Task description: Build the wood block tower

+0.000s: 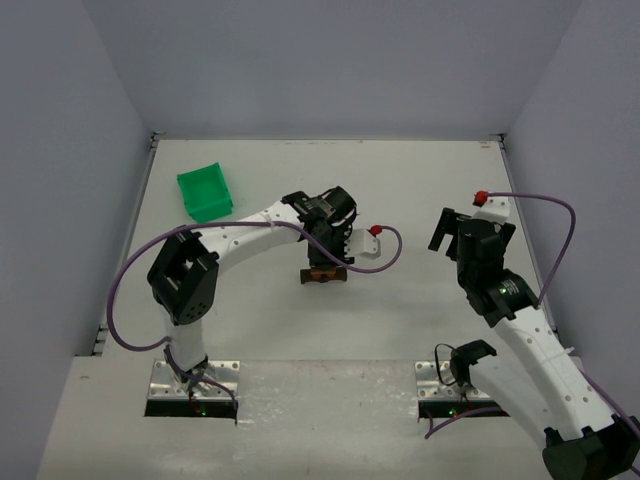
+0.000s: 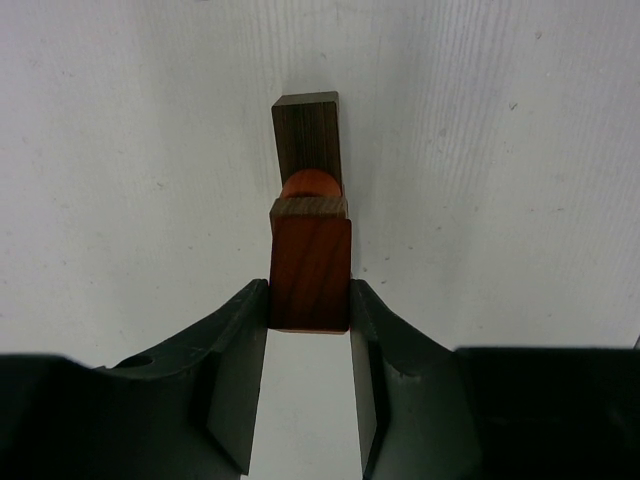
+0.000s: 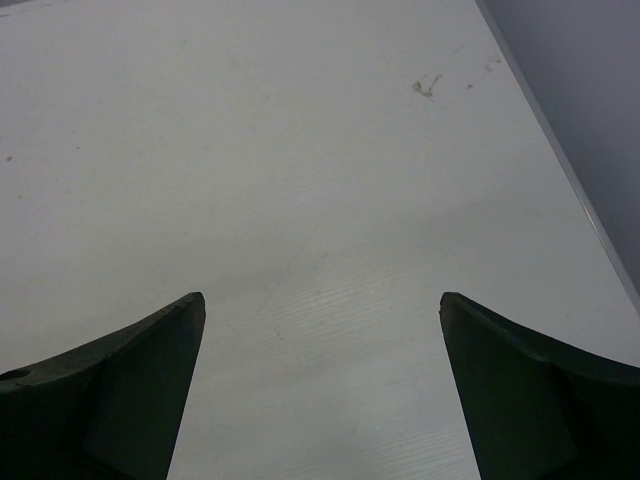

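White table [image 2: 120, 150], reddish block [image 2: 310, 275], dark plank [image 2: 306, 135]

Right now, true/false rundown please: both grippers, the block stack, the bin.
1. The left gripper is shut on the reddish wood block. True.
2. The right gripper holds a block. False: it is open, with nothing between its fingers.
3. In the left wrist view, an orange rounded piece shows between the reddish wood block and the dark plank. True.
4. The green bin stands next to the right gripper. False: it stands at the far left of the table, on the left arm's side, apart from both grippers.
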`<act>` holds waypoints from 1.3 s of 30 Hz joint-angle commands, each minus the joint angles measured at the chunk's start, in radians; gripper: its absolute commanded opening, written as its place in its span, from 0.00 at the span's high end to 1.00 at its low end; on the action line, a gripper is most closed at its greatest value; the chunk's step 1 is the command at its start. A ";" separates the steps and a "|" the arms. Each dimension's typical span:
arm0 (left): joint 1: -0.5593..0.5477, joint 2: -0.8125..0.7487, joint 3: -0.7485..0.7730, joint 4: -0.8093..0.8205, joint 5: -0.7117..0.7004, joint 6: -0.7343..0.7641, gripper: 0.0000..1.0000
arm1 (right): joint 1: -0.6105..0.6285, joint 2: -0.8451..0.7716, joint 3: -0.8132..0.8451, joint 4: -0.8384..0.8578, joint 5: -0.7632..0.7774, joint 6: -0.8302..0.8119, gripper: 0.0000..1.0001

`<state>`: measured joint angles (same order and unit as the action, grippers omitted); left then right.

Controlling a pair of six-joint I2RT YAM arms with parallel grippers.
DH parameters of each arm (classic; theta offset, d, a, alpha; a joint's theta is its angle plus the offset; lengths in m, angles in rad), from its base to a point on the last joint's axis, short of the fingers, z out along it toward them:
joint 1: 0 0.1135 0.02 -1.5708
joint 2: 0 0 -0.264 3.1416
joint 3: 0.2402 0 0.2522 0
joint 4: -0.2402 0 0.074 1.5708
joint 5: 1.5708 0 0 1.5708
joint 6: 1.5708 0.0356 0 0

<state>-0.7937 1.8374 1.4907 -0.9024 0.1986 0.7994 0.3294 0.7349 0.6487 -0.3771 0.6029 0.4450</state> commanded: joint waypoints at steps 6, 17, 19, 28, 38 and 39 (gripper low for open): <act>-0.016 0.001 0.041 0.001 0.025 0.011 0.72 | -0.001 -0.017 0.000 0.021 0.035 0.000 0.01; -0.019 -0.001 0.036 0.014 -0.012 0.003 0.41 | -0.001 -0.017 0.000 0.021 0.032 -0.002 0.01; -0.019 0.000 0.033 0.022 -0.022 0.001 0.34 | -0.002 -0.016 0.000 0.020 0.031 -0.002 0.01; -0.019 -0.002 0.046 0.051 -0.031 -0.021 0.10 | -0.002 -0.019 0.001 0.018 0.028 -0.005 0.01; -0.022 0.012 0.043 0.090 -0.065 -0.040 0.00 | -0.001 -0.028 -0.001 0.017 0.028 -0.006 0.01; -0.022 0.013 0.042 0.092 -0.071 -0.042 0.00 | -0.001 -0.027 -0.001 0.017 0.026 -0.006 0.01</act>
<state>-0.8044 1.8377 1.4979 -0.8497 0.1408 0.7748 0.3294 0.7246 0.6487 -0.3774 0.6025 0.4442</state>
